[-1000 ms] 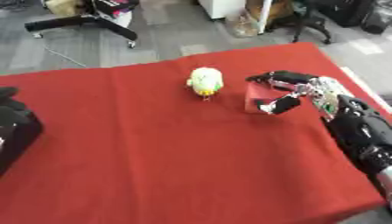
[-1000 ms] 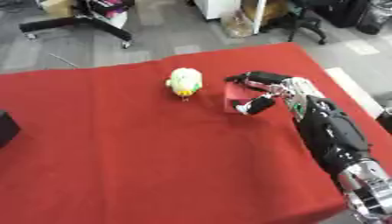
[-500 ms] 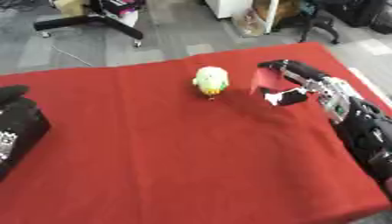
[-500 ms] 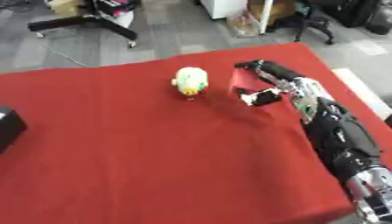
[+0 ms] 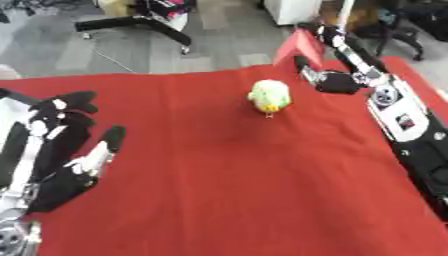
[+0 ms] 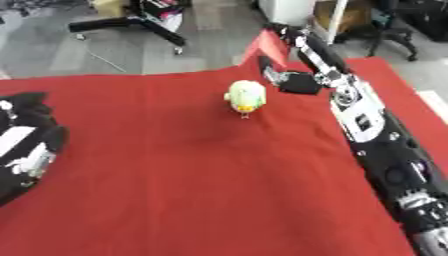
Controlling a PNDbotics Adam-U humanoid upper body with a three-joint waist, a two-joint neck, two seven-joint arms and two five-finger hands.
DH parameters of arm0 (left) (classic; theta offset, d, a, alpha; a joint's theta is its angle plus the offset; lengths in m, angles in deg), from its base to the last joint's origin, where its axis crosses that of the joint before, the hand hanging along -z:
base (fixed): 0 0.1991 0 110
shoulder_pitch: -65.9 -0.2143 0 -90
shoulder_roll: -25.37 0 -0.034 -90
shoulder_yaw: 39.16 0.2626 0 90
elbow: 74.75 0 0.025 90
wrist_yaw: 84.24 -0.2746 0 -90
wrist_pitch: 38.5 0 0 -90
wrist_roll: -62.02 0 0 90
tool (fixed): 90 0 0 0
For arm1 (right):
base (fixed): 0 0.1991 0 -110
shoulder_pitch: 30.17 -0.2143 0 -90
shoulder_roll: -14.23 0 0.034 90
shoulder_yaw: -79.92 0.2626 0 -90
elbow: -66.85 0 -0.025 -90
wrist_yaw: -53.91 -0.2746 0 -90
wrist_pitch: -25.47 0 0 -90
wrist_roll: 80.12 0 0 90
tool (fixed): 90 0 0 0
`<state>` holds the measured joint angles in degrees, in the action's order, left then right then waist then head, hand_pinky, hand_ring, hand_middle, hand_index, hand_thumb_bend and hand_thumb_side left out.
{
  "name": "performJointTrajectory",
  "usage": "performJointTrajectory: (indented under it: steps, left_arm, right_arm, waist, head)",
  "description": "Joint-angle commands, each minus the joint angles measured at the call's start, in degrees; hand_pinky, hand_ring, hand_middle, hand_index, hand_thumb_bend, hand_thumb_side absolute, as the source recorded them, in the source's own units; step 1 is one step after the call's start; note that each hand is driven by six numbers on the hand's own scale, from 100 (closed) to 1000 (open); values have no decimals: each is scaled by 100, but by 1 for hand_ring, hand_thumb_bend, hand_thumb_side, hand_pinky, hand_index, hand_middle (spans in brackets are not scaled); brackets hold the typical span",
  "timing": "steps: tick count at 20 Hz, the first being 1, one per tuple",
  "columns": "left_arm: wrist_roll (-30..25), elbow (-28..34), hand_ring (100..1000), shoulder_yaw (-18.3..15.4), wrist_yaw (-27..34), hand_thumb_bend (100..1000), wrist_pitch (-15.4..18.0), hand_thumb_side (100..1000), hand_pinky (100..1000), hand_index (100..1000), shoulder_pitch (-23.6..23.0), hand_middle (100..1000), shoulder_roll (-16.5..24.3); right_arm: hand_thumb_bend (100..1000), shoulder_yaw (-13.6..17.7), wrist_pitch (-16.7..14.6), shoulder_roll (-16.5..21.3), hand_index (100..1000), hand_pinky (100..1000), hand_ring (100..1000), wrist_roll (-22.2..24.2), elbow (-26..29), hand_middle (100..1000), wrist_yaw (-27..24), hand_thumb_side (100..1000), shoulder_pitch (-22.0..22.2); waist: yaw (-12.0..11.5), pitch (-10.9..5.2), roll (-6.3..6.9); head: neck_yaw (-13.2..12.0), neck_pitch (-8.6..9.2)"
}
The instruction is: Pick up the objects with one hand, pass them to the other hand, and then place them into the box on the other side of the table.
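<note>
A red block [image 5: 298, 46] is held in the right hand [image 5: 337, 75], pinched between thumb and fingers and lifted clear above the far right edge of the red table [image 5: 227, 200]. Which way its long axis runs cannot be told. Just left of it, a small yellow-green toy [image 5: 269, 96] is seen standing upright on the cloth, apart from the hand. At the near left, the left hand [image 5: 61, 155] is shown with fingers spread and nothing grasped. A wheeled chair base [image 5: 140, 22] is seen on the floor beyond.

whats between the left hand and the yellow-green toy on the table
Only bare red tablecloth. In the left eye view nothing sits between the left hand and the yellow-green toy; the right hand holds a red block beyond it.
</note>
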<state>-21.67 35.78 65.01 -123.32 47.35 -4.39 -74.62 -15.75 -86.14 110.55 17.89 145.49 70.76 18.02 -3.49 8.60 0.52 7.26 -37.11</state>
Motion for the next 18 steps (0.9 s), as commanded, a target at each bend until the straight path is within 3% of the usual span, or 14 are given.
performJointTrajectory:
  steps: [1,6,12,18]
  left_arm:
    - [512,-68,664,304,-797,652,268,551,733,842,240,700,13]
    - [1046,-276,713,768,-1781,821,714,448,763,870,574,745,-130]
    - [1389,-663,749,1125,-2756,970,877,373,793,890,937,775,-312]
    - [1642,-970,750,1318,-3240,964,835,331,794,888,1205,774,-515]
  right_arm:
    - [100,-192,500,-310,875,699,406,308,670,267,-685,596,-66]
    - [100,-358,1054,-832,868,695,402,645,1101,266,-1263,624,1]
    - [100,-489,1401,-1139,864,691,399,875,1275,268,-1566,655,87]
    - [100,-565,1582,-1321,861,688,397,993,1377,267,-1710,671,172]
  waist:
    - [13,-83,-17]
    - [21,-74,-55]
    - [47,-57,-115]
    - [78,-36,-160]
  head:
    - [-230,97]
    - [-306,79]
    - [-242,40]
    - [-195,38]
